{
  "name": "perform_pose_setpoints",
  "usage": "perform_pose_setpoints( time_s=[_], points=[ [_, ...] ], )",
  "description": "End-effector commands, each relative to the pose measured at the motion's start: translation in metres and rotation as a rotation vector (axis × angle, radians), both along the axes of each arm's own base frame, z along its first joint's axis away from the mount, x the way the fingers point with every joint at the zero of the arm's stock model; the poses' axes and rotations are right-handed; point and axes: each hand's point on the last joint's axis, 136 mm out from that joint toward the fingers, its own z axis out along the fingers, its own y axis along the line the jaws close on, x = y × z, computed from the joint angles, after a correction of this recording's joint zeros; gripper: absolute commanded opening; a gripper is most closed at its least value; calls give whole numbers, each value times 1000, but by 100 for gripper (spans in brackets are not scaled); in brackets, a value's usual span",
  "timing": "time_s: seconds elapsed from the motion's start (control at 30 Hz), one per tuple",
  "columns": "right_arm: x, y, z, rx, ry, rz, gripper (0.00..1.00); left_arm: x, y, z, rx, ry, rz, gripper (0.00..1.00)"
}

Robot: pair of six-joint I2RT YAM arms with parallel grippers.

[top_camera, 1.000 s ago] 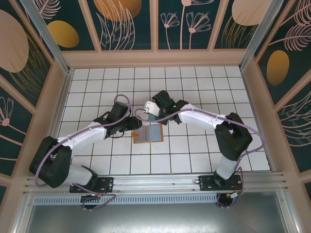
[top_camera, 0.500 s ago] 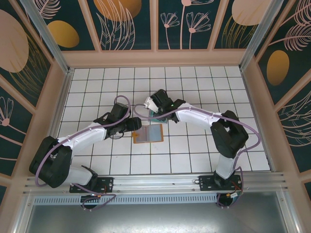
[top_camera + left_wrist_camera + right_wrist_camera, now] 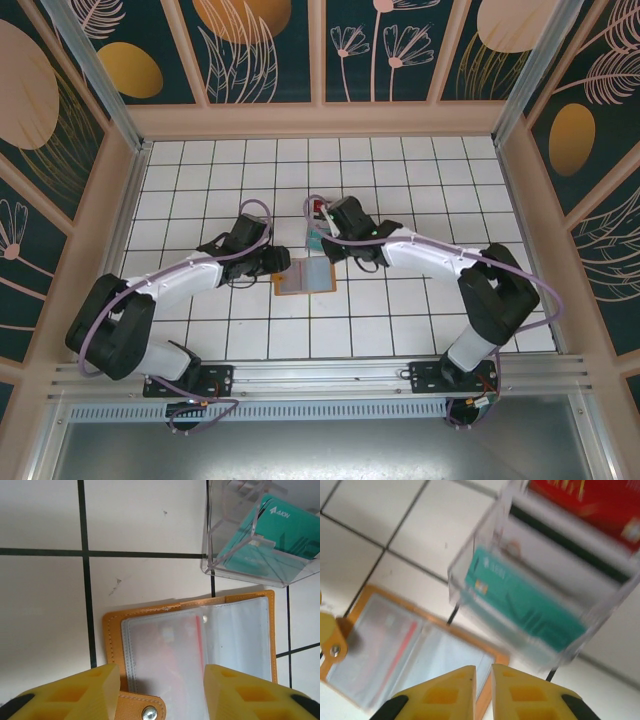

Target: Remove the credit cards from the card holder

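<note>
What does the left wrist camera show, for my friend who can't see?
An open orange card holder lies on white tiles, its near edge between the yellow fingers of the left gripper. A clear box beyond it holds a teal card.

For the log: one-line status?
card holder: open, flat; teal card: in clear box; left end effector: open; right end effector: shut

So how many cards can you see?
2 for sure: the teal card at the front of the clear box, the red card at its back, maybe a pale one between. The card holder may hide more.
</note>
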Motion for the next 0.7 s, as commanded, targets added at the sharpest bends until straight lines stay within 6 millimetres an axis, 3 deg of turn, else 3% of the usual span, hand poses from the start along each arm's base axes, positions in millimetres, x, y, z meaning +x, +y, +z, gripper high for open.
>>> perform_pose_setpoints(
  time_s=[0.0, 0.37, 0.67],
  points=[
    [-20, 7, -11, 168, 132, -122, 13, -4, -5, -9, -18, 26, -23, 47],
    [-42, 0, -63, 146, 231, -231, 11, -12, -13, -23, -38, 79, -71, 46],
    [-44, 5, -73, 122, 244, -229, 9, -13, -11, -35, -7, 106, -72, 45]
  ],
)
